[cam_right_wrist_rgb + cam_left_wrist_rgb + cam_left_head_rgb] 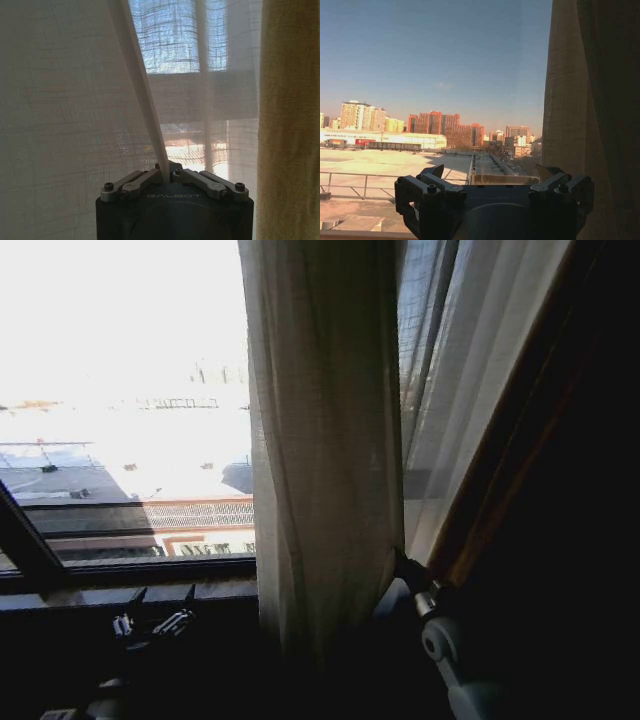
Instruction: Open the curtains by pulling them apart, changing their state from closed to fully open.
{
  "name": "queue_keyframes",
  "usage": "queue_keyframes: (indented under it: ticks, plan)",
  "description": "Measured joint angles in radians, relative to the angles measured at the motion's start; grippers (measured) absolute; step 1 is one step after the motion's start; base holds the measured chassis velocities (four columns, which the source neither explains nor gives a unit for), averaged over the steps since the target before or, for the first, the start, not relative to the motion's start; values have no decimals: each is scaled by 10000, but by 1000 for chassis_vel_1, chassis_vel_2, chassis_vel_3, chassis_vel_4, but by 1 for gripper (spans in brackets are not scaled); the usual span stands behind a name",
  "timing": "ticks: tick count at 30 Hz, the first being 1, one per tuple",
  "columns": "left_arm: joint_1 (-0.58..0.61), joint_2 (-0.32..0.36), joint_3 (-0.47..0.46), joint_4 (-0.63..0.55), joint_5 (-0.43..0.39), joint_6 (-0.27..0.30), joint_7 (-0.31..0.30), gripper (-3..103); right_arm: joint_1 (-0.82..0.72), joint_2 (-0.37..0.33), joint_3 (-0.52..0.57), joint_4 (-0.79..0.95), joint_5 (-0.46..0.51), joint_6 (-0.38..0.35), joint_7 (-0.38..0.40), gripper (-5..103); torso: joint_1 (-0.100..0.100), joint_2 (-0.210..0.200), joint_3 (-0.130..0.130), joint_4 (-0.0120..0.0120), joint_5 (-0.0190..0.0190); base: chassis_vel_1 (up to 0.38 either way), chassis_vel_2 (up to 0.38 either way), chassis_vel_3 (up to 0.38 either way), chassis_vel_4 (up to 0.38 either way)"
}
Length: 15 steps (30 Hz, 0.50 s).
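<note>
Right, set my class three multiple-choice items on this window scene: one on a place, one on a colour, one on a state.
1. Where is the left gripper?
A. Low by the window sill, left of the curtains
B. Clamped on the curtains
C. Above the window

2. What colour are the curtains?
A. Red
B. Off-white
C. Navy

3. What is the right gripper doing?
A. Wide open
B. Holding a cup
C. Shut on a fold of the curtains

Answers: 1 A, it hangs open beside the sill. 2 B, the weave is pale and sheer. 3 C, its fingers pinch a fold.
</note>
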Motion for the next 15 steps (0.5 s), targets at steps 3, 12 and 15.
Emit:
queue_keyframes:
  ticks: [3,12,15]
  plan:
    - [-1,-9,0,-4,2,0,0,100,0,3,-1,-24,-2,1,0,0,-2,1,-1,-1,-1,-364,-335,362,347]
    - [-6,-52,24,-32,37,7,-1,100,-11,-18,13,-72,-128,217,-4,0,-1,0,-1,0,-4,-352,-359,346,351]
    - [26,-62,25,-40,38,8,-1,100,-52,-6,-16,-119,-274,386,-24,0,-1,0,-1,-1,0,-300,-304,292,297]
